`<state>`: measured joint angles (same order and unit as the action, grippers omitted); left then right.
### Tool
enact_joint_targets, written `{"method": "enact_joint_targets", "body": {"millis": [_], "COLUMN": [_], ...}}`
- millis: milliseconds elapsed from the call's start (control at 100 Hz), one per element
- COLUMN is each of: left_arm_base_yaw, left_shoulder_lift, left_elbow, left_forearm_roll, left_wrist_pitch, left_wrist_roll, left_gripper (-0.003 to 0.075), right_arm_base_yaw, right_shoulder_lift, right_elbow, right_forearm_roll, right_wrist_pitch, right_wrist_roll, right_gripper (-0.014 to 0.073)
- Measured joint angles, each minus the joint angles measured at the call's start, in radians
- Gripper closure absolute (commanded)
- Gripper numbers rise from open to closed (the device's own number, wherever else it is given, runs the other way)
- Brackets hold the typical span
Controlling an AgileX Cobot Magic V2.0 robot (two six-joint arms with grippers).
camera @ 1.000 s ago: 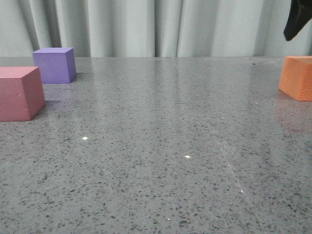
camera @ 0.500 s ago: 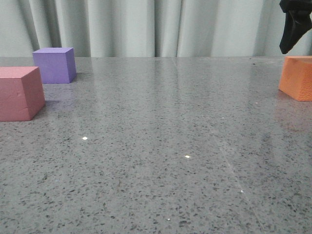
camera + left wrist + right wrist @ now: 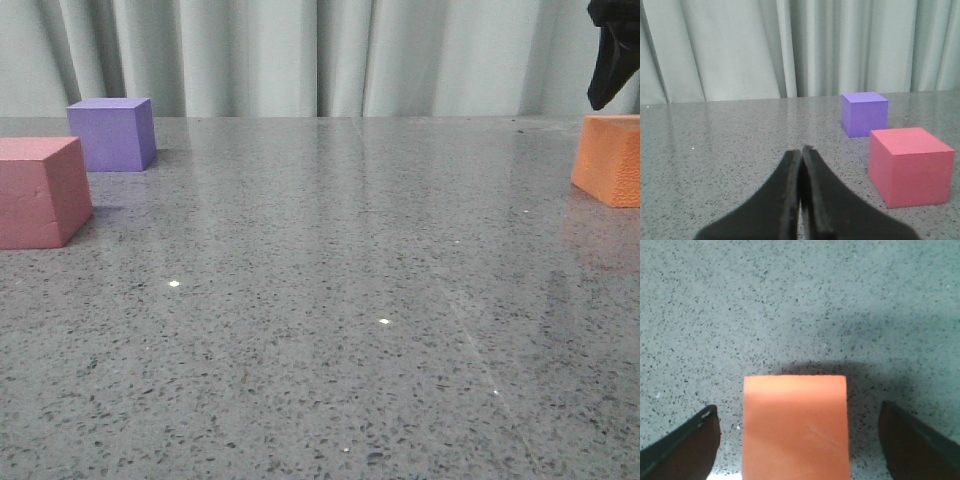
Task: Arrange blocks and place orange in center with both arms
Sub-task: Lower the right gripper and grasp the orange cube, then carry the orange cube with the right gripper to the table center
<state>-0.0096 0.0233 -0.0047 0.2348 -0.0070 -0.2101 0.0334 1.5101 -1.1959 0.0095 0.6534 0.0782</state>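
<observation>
1. Three foam cubes sit on the speckled grey table (image 3: 330, 300), well apart from the bare middle of the front view.
2. Nearest, at the left edge of the front view, lies the pinkish-red cube (image 3: 40, 190); the left gripper (image 3: 801, 155) points past it with its fingers pressed together, holding nothing.
3. Just behind it, upper left, stands the purple cube (image 3: 112, 133), close to the pinkish-red one but apart from it.
4. At the right edge sits the orange cube (image 3: 610, 158), flat on the table.
5. Above it hangs the right gripper (image 3: 800, 440), fingers (image 3: 685, 445) spread wide on either side of the orange cube, neither touching it.
6. Farthest back, pale curtains (image 3: 320, 55) fill the top of the frame.
</observation>
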Motion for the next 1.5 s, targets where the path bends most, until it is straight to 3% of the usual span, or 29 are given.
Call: {"method": "enact_joint_targets", "body": {"millis": [490,730,850,1210,1500], "left_arm_base_yaw": [0.0,0.0,0.0,0.0,0.0], "left_shoulder_lift": [0.0,0.0,0.0,0.0,0.0], "left_elbow": [0.0,0.0,0.0,0.0,0.0], "left_forearm_roll": [0.0,0.0,0.0,0.0,0.0], "left_wrist_pitch": [0.0,0.0,0.0,0.0,0.0], "left_wrist_roll": [0.0,0.0,0.0,0.0,0.0], "left_gripper": [0.0731,0.0731,0.0731,0.0731,0.0731], "right_arm_base_yaw": [0.0,0.0,0.0,0.022,0.231], "right_shoulder_lift": [0.103,0.113,0.113,0.113,0.119], "right_elbow": [0.0,0.0,0.0,-0.121,-0.254], "right_forearm_roll": [0.0,0.0,0.0,0.034,0.052], "right_wrist_pitch": [0.013,0.016,0.016,0.144,0.184], "right_wrist_roll": [0.0,0.0,0.0,0.0,0.117], "right_gripper": [-0.0025,0.0272,0.035,0.0354,0.0354]}}
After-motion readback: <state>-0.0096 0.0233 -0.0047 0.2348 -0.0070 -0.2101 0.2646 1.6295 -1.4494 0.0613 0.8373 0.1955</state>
